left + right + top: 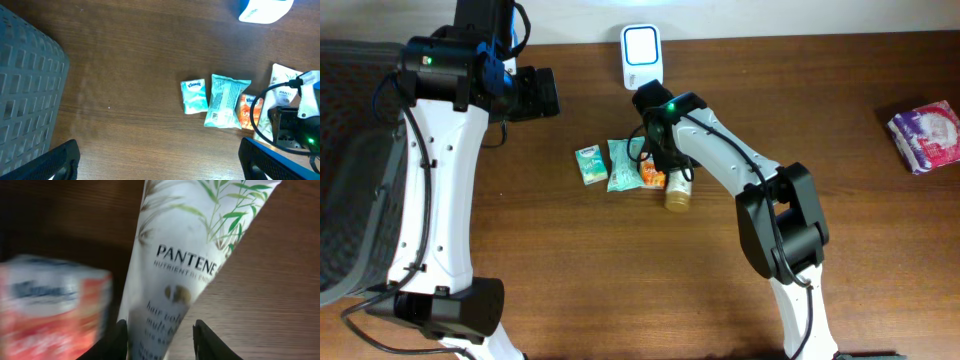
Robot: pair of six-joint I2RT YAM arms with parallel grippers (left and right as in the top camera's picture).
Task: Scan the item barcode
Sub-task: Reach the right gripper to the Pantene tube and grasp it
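Right pincer (160, 330) straddling white Pantene tube (175, 245), green leaf print, dark lettering, grip unclear, left pincer (157, 150) spread wide

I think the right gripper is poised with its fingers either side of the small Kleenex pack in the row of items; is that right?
Not quite: the right gripper has its fingers either side of the white Pantene tube, as the right wrist view shows. The Kleenex pack lies at the other end of the row, with nothing on it.
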